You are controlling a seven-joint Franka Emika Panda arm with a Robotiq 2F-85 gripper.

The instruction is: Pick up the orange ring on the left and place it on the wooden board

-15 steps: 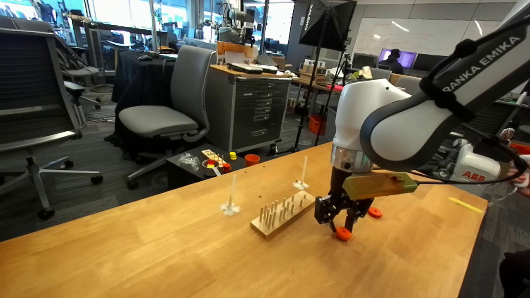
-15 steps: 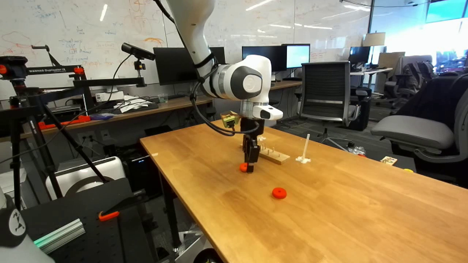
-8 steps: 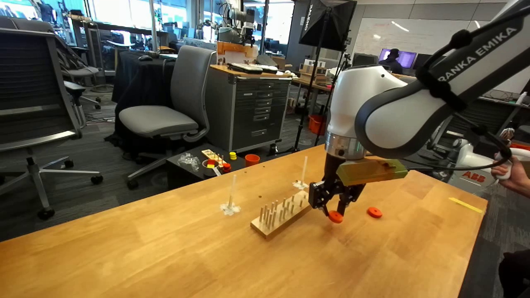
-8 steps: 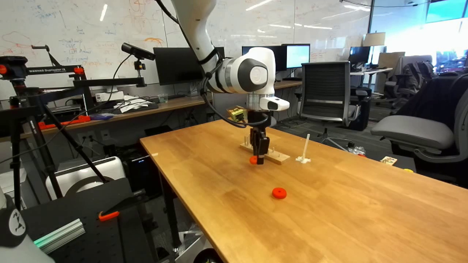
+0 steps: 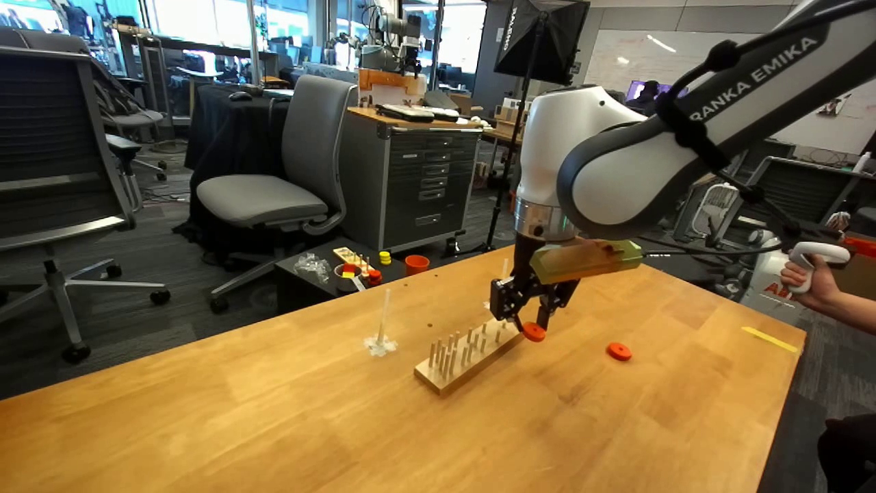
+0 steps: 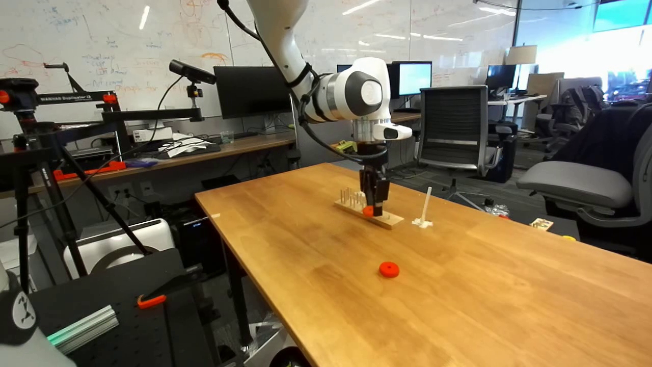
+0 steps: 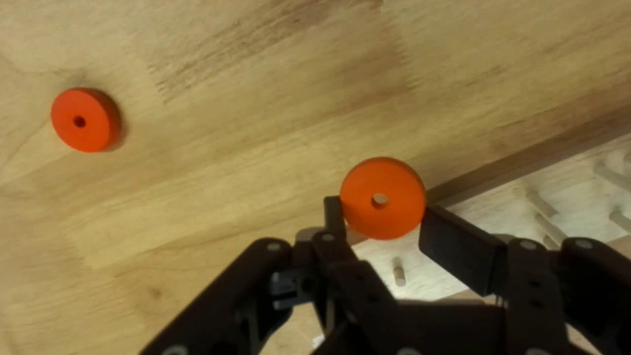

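My gripper (image 5: 532, 324) is shut on the orange ring (image 5: 534, 333), holding it by its sides. In the wrist view the ring (image 7: 399, 219) sits between the two fingertips, its hole facing the camera. The wooden board (image 5: 438, 382) with its row of thin pegs lies below. The held ring is in the air near the board's sparser-pegged end; in the wrist view it overlaps the board's edge (image 7: 424, 281), with one peg (image 7: 399, 276) just behind it. In an exterior view the gripper (image 6: 376, 209) covers part of the board (image 6: 391, 220).
A second orange-red ring (image 5: 624, 355) lies flat on the tabletop, also seen in the wrist view (image 7: 96, 135). A thin upright pin (image 5: 384, 311) stands taped beyond the board. Another pin (image 5: 505, 268) is partly hidden behind the gripper. Yellow tape (image 5: 770, 339) marks the table's end.
My gripper has lifted the ring from near the tabletop and carried it to the board's end, leftward and up in an exterior view. The second ring and the board have not moved.
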